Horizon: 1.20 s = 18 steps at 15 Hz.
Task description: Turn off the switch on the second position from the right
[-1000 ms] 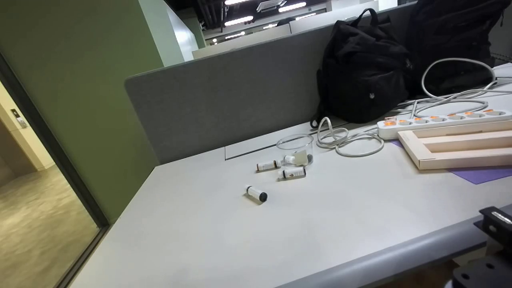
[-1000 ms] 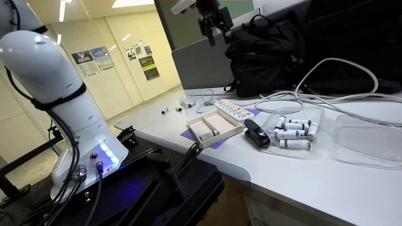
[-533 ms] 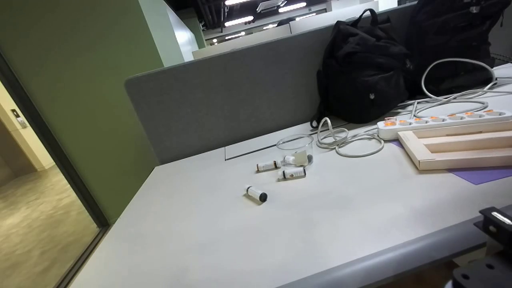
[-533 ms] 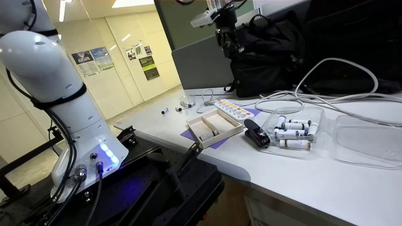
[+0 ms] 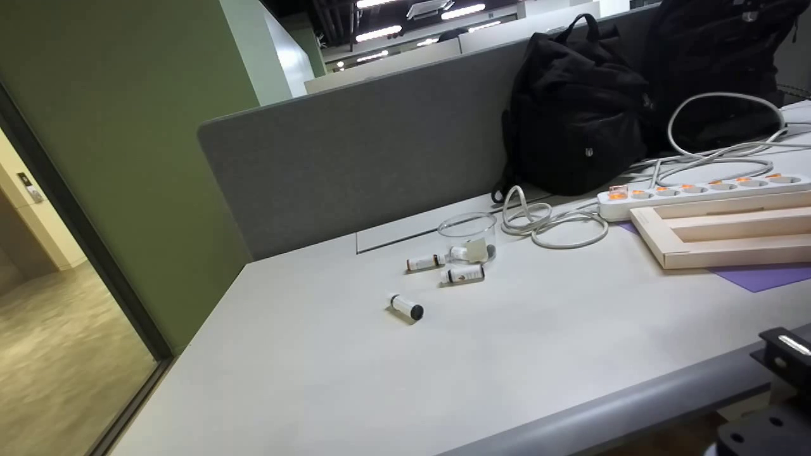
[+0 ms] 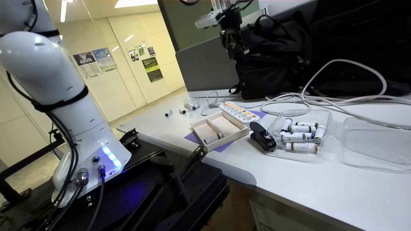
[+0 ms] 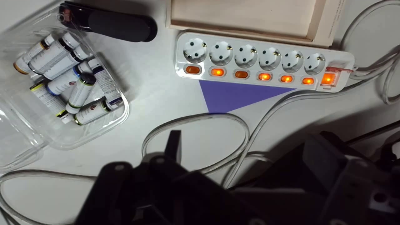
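1) In an exterior view the pincer [image 6: 238, 54] has swung rightward since a second ago and appears lower; it is still moving
2) Its fingers stand wide apart in the wrist view, nothing between them; it hangs above the table [image 6: 308, 183], well apart from the power strip [image 7: 253, 71]
3) The strip lies just beyond the wooden box [image 7: 243, 12]; I take the target switch [image 7: 217, 72] as the glowing one beside the unlit end switch [image 7: 192, 69], at the right
4) This looks like early approach; turning off remains; bringing the fingers together before pressing seems wise, lest the end switch be hit
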Motion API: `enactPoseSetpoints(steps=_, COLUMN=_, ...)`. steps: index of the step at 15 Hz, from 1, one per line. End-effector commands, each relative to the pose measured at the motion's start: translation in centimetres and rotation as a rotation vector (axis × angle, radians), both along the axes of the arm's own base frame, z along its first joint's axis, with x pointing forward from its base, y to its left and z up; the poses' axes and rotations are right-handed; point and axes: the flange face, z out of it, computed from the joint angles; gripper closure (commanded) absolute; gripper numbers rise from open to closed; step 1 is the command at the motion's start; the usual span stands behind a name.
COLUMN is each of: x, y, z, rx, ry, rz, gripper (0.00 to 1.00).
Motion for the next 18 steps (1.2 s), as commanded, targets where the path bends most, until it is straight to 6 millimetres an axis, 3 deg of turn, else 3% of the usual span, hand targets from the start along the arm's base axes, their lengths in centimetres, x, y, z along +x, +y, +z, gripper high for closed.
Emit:
enactPoseSetpoints(steps=1, x=2.0, y=-0.3, z=-2.6, rx=0.044, ry=0.027, rz=-0.014, gripper=0.27)
enactPoseSetpoints(steps=6, x=4.0, y=-0.4, z=-7.9, rx=0.084, ry=0.062, rz=-0.051, gripper=0.63)
enactPoseSetpoints(steps=11, x=5.4, y=-1.2, z=-12.1, rx=0.076, ry=0.079, rz=-0.070, gripper=0.98)
enactPoseSetpoints(steps=18, x=5.1, y=-2.4, z=-16.7, rx=0.052, ry=0.150, rz=-0.057, gripper=1.00)
